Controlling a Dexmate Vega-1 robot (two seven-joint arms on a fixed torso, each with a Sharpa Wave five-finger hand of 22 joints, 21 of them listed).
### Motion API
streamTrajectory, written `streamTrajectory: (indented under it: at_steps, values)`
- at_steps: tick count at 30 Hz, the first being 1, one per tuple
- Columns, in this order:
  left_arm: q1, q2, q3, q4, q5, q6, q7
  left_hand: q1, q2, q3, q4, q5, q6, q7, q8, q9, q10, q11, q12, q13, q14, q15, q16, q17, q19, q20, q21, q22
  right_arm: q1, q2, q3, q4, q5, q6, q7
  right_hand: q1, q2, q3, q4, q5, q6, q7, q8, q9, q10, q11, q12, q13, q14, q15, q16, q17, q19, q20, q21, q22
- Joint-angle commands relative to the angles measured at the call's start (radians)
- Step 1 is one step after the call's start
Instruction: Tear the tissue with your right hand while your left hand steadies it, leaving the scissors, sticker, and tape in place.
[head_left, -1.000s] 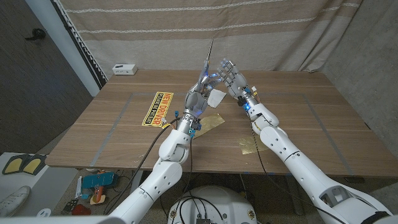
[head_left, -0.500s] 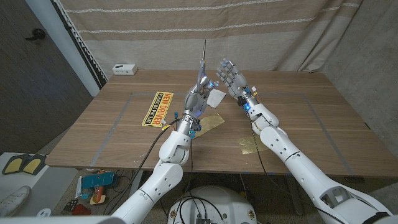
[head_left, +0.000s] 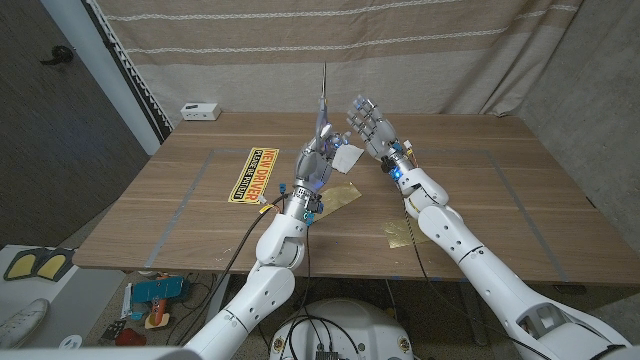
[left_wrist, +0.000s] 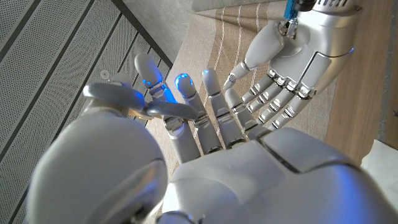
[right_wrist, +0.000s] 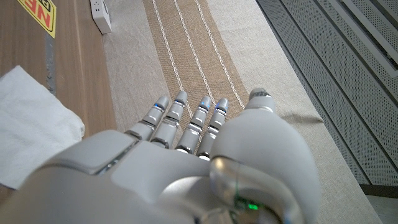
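Comparing the head view with a second ago, the left hand (head_left: 318, 153) has shifted slightly and the thin scissor blade rising from its fingertips, which leaned to the right, now stands almost upright. The right hand (head_left: 368, 124) has barely moved. I see no tear under way. The tissue (head_left: 347, 158) lies on the table as a white piece between the two hands; the right wrist view shows it crumpled just beside that hand. The left fingers (left_wrist: 186, 118) are spread; how they and the thumb hold the scissors is hidden. The right fingers (right_wrist: 186, 115) are extended, slightly apart; they do not grip the tissue. The sticker (head_left: 250, 174) lies flat at the left, undisturbed.
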Motion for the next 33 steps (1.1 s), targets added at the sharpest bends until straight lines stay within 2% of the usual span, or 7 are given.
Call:
streamTrajectory:
  at_steps: [1,8,13,20,25,30,33]
  values:
    - [0.051,-0.009,-0.008,-0.048,0.015,-0.004,0.070,0.015,-0.010,-0.007,-0.003,0.014,0.009,0.002,0.001,-0.001,0.100,-0.085,0.045,0.002,0.022,-0.165,0.024,0.009,0.018,-0.063,0.008,0.007,0.001,-0.002,-0.006,-0.002,-0.008,0.004,0.001,0.001,0.007,-0.001,-0.007,0.007,0.007,0.001,0.003,-0.001,0.007,-0.003,0.010,0.003,-0.004,-0.099,0.006,0.001,0.006,0.006,-0.002,0.002]
    - [0.101,-0.015,-0.021,-0.084,0.035,-0.007,0.151,0.014,-0.048,-0.054,-0.014,0.045,0.072,0.040,-0.003,-0.016,0.212,-0.085,0.285,-0.004,0.126,-0.163,0.158,0.007,0.090,-0.071,0.014,0.001,0.022,-0.005,-0.010,0.010,-0.022,0.007,0.009,-0.001,0.007,-0.003,-0.007,0.007,0.007,0.001,0.002,-0.001,0.007,-0.003,0.010,0.003,-0.004,-0.098,0.007,0.000,0.007,0.008,-0.004,0.002]
    - [0.125,-0.010,-0.026,-0.101,0.050,-0.017,0.177,0.014,-0.062,-0.085,-0.028,0.055,0.098,0.069,0.024,-0.003,0.240,-0.082,0.351,-0.005,0.152,-0.161,0.196,0.007,0.110,-0.064,0.011,-0.003,0.030,-0.003,-0.014,0.018,-0.025,0.003,0.012,-0.002,0.007,-0.003,-0.007,0.007,0.007,0.001,0.002,-0.001,0.006,-0.003,0.010,0.003,-0.004,-0.097,0.007,0.000,0.007,0.008,-0.005,0.002]
    - [0.155,0.000,-0.028,-0.131,0.060,-0.015,0.209,0.008,-0.061,-0.110,-0.032,0.063,0.107,0.079,0.051,0.010,0.237,-0.081,0.384,-0.006,0.154,-0.161,0.207,0.002,0.113,-0.066,0.008,0.000,0.032,0.000,-0.017,0.022,-0.024,-0.002,0.012,-0.003,0.007,-0.004,-0.007,0.007,0.007,0.002,0.001,-0.001,0.007,-0.003,0.010,0.003,-0.004,-0.096,0.007,0.000,0.008,0.007,-0.007,0.002]
    - [0.167,0.010,-0.028,-0.147,0.068,-0.007,0.225,0.003,-0.049,-0.149,-0.029,0.081,0.095,0.085,0.081,0.011,0.206,-0.081,0.439,-0.010,0.208,-0.160,0.271,0.011,0.166,-0.134,0.024,0.022,0.031,0.000,-0.017,0.020,-0.027,-0.001,0.007,-0.004,0.007,-0.005,-0.007,0.007,0.007,0.002,0.001,-0.001,0.007,-0.003,0.010,0.003,-0.004,-0.096,0.007,-0.001,0.009,0.009,-0.008,0.002]
    - [0.183,0.024,-0.035,-0.161,0.084,-0.004,0.243,0.016,-0.032,-0.192,-0.024,0.098,0.083,0.083,0.110,0.008,0.187,-0.082,0.485,-0.017,0.233,-0.160,0.332,-0.009,0.300,-0.151,0.124,0.121,0.029,-0.002,-0.016,0.016,-0.029,-0.001,0.004,-0.004,0.006,-0.005,-0.007,0.007,0.007,0.002,0.001,-0.001,0.007,-0.003,0.010,0.003,-0.004,-0.096,0.007,-0.001,0.010,0.008,-0.008,0.002]
    - [0.184,0.030,-0.038,-0.162,0.092,-0.005,0.247,0.058,-0.033,-0.246,-0.024,0.101,0.076,0.080,0.129,0.012,0.177,-0.083,0.501,-0.029,0.277,-0.160,0.331,-0.025,0.359,-0.159,0.328,0.351,0.028,-0.003,-0.016,0.015,-0.029,0.000,0.002,-0.005,0.006,-0.006,-0.007,0.007,0.006,0.002,0.000,-0.001,0.007,-0.003,0.010,0.003,-0.004,-0.095,0.008,-0.001,0.011,0.007,-0.008,0.002]
